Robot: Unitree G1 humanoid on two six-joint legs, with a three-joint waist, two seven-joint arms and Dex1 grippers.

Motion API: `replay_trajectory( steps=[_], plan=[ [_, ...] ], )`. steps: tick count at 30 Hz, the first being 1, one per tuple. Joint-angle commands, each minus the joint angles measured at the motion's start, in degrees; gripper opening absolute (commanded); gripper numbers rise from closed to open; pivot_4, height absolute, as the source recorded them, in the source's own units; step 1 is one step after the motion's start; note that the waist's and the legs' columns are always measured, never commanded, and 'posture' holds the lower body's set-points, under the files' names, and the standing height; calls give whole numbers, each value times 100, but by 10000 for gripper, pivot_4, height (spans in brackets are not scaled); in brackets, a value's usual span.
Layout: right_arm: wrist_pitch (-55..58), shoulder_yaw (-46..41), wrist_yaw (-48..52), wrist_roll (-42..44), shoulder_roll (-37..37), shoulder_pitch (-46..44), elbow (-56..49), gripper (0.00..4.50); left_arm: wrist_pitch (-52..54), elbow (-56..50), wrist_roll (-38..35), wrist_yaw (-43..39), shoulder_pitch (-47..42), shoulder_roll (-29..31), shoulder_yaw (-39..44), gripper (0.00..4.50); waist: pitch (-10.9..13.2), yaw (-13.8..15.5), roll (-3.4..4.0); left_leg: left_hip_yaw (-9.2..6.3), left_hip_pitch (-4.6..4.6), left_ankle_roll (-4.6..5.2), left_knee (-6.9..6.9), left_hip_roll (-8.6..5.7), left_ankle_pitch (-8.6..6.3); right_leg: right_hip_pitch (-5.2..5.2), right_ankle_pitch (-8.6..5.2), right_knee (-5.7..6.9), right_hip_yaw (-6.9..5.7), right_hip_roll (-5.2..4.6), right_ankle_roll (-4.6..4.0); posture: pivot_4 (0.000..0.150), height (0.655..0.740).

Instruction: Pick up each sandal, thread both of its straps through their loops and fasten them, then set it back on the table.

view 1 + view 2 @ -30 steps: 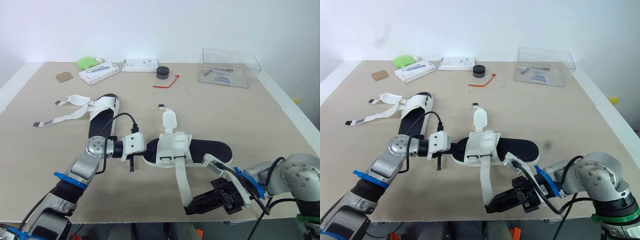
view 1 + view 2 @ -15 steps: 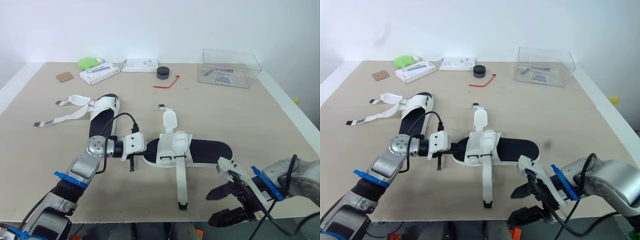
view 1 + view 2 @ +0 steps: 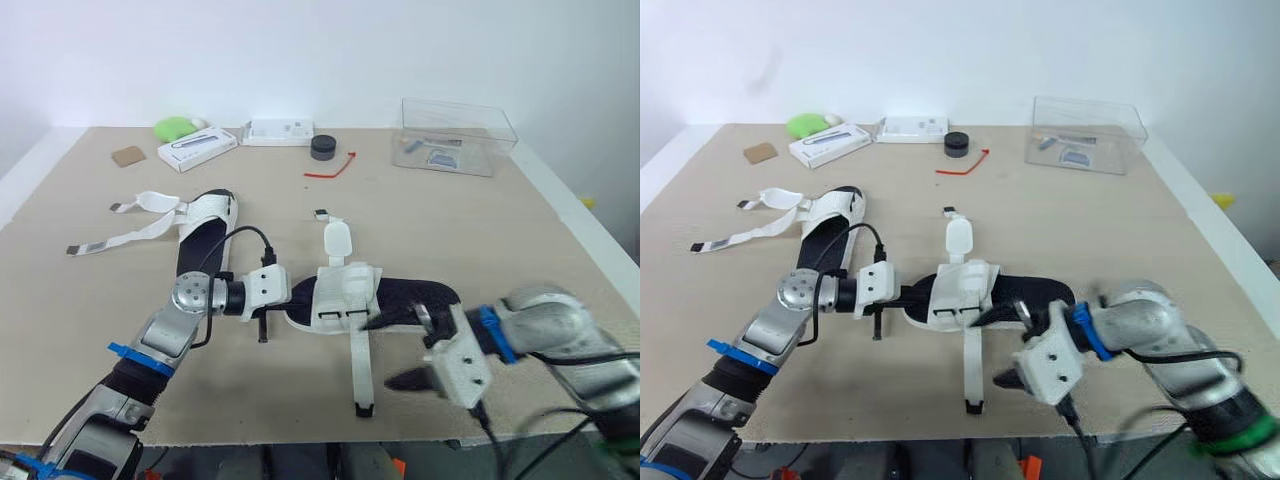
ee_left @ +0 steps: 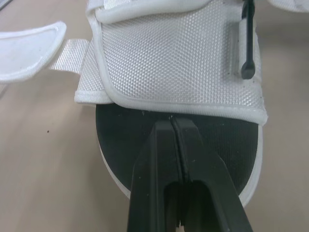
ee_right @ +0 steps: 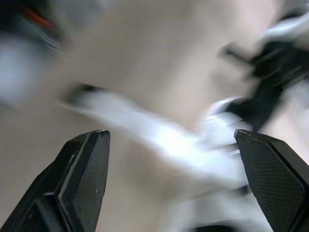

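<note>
Print on the white box (image 3: 198, 147) upper left is too small to read. Left end effector (image 3: 289, 298), fingers together, touches the centre sandal (image 3: 420, 298), lying crosswise on the worktop (image 3: 500, 230), toe probably leftward. Right end effector (image 3: 392, 352) gapes apart lower right.

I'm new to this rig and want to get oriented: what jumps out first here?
A sandal lies in the middle of the table, one end held down by the closed left gripper, its long strap trailing toward the front edge. The right gripper hangs open beside that strap. A second sandal lies further back on the left, straps loose.
</note>
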Motion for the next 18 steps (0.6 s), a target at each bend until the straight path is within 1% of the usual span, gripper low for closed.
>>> replay_trajectory(
  steps=[1, 4, 6, 8, 13, 18],
  plan=[
    [-1367, 109, -510, -836, 177, -340, 634, 44316, 113, 69, 202, -71, 148, 40, -207, 0, 0, 5, 0, 0, 1, 0, 0, 0, 0, 2, 0, 0, 0, -1, 0, 1500, 7400],
    [-2008, 203, -873, -1166, 286, -546, 1081, 44316, 130, 41, 201, -70, 163, 52, -203, 0, 0, 4, 0, 17, 5, 1, -1, 1, -1, 2, 3, 0, 15, -4, -3, 1500, 7400],
    [-2193, 280, -988, -1251, 275, -636, 1230, 44316, 137, 24, 202, -72, 178, 69, -195, 0, 0, 3, 0, 26, 7, 5, -1, 0, -4, 1, 20, 0, 25, -5, -32, 1500, 7400],
    [-2294, 378, -1042, -1280, 203, -741, 1340, 44316, 149, 3, 198, -74, 191, 84, -184, 0, 0, 3, 0, 31, 11, 6, -2, 0, -6, 1, 20, 0, 31, -6, -33, 1500, 7400],
    [-2326, 526, -959, -1027, -115, -1016, 1503, 44316, 172, -59, 199, -83, 254, 120, -187, 0, 0, 0, 0, 42, 22, 7, -4, 3, -6, 3, 14, 1, 43, -3, -52, 1500, 7400],
    [-2470, 639, -932, -815, -367, -1096, 1573, 44316, 205, -74, 200, -86, 246, 101, -199, 0, 0, 0, 1, 42, 25, 7, -15, 3, -6, 2, 14, 1, 46, -4, -51, 1500, 7400]
  ],
)
